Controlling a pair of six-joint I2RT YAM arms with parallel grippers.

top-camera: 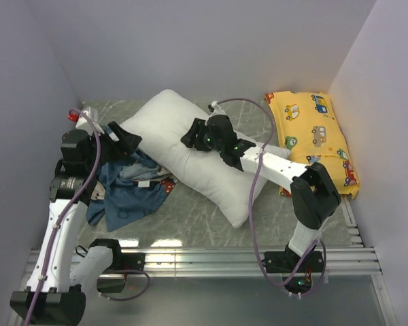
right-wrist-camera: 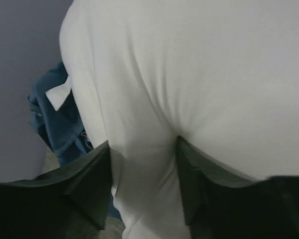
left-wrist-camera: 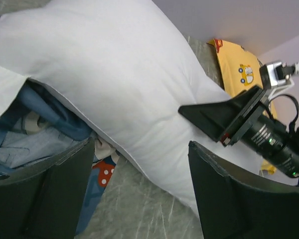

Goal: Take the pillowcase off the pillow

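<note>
Our left gripper (left-wrist-camera: pixel 140 149) hangs open, its two dark fingers (left-wrist-camera: pixel 45 199) spread wide with nothing held between them. Through the gap we see a bare strip of the marbled table (left-wrist-camera: pixel 139 219) and, just past it, the long lower edge of the pillow (left-wrist-camera: pixel 119 74). Beside one finger lies the pillowcase (left-wrist-camera: pixel 35 134), a crumpled blue heap that is fully off the pillow. It touches the pillow along that edge and is partly tucked beneath it. A red patch with white spots from its print shows right by the fingertip.

Our right gripper (right-wrist-camera: pixel 142 147) is pushed down into the top of the pillow. It is half open around a fold of the white cover, which bulges up between its fingers. Off to one side of it, past the pillow's flank, the blue heap shows again with a small white tag (right-wrist-camera: pixel 57 94) sticking out.

From above, the left gripper sits over the end of the pillow nearest the pillowcase, and the right one sits near the pillow's middle. Farther out, behind the right gripper and well apart from the pillowcase, a yellow cushion (top-camera: pixel 316 136) printed with cartoon cars lies along the side wall. We cannot tell whether it touches the pillow, because the right arm crosses in front.
</note>
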